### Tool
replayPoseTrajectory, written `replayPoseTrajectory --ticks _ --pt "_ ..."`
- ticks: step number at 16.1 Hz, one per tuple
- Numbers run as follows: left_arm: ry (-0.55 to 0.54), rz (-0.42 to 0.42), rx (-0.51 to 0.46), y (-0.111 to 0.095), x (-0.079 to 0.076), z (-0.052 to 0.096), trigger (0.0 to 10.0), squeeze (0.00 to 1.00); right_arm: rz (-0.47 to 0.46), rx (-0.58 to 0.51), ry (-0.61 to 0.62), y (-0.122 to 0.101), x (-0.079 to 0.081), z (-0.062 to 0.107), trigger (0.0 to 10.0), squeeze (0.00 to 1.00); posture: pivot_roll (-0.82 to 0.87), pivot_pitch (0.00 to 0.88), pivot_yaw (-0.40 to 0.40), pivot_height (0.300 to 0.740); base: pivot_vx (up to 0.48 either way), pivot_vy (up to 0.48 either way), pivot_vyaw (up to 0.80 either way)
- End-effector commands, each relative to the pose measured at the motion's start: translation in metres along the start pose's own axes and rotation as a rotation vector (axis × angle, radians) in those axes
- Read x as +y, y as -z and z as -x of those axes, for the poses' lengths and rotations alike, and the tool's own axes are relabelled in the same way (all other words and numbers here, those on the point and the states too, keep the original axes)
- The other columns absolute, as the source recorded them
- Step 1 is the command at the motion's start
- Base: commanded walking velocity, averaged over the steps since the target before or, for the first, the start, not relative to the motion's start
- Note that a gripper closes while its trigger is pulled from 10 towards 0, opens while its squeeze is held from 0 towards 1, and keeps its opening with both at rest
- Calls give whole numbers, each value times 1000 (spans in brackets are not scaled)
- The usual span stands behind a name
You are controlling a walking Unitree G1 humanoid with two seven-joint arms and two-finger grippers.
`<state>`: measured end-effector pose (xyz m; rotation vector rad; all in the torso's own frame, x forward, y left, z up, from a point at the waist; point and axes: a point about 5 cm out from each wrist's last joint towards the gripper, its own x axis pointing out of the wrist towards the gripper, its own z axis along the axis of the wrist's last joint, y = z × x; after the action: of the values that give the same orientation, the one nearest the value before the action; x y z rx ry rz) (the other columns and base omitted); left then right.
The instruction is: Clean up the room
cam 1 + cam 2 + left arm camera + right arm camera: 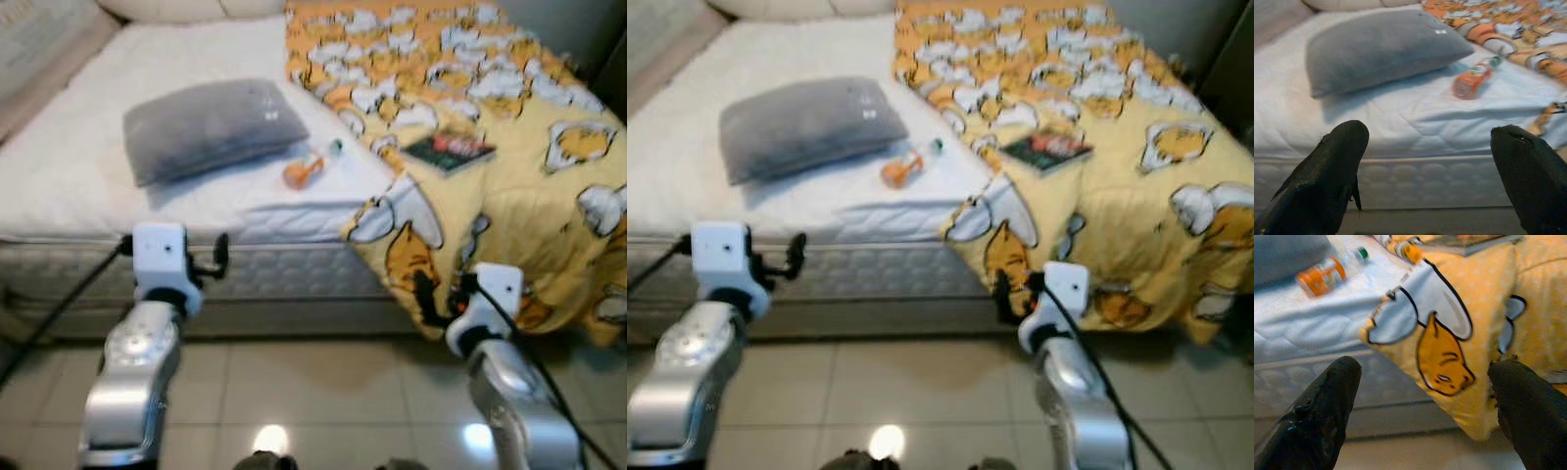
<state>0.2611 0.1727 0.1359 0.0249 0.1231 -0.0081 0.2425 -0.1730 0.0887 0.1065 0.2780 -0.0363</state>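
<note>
The left claw (1425, 166) is spread wide and grasps nothing, held short of the edge of the bed (69, 166). Ahead of it and off toward the right claw's side, an orange bottle (306, 168) with a green cap lies on its side on the white sheet. A grey pillow (208, 125) rests just beyond the bottle, straight ahead of the left claw. The right claw (1425, 406) is likewise spread and empty, near the hanging corner of the yellow cartoon blanket (529, 186). A book (449, 150) lies on that blanket, farther ahead of the right claw.
</note>
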Motion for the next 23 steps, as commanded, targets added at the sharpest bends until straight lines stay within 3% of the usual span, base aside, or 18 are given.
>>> replayPoseTrajectory --ticks 1,5,8,11,17,23 --pt "-21 8 -8 -2 5 0 10000 1000 10 -18 -9 -4 2 -1 10000 0 -92 59 53 740 0 0 0" --pt "-52 2 -17 -5 5 0 10000 1000 30 -44 -50 -11 7 -5 10000 0 -89 56 35 740 0 0 0" --pt "-55 2 -30 -8 5 -2 10000 1000 107 -55 -80 -16 11 -11 10000 0 -78 49 20 740 353 0 0" --pt "-61 -1 -34 -8 6 -1 10000 1000 136 -77 -101 -22 14 -16 10000 0 -70 43 11 740 360 0 725" --pt "-56 -12 2 5 10 5 10000 1000 98 -72 -103 -30 17 -26 10000 0 -60 30 -3 740 351 0 79" --pt "-48 -24 -14 1 11 2 10000 1000 101 -46 -112 -29 23 -34 10000 0 -55 9 -13 740 321 0 0"
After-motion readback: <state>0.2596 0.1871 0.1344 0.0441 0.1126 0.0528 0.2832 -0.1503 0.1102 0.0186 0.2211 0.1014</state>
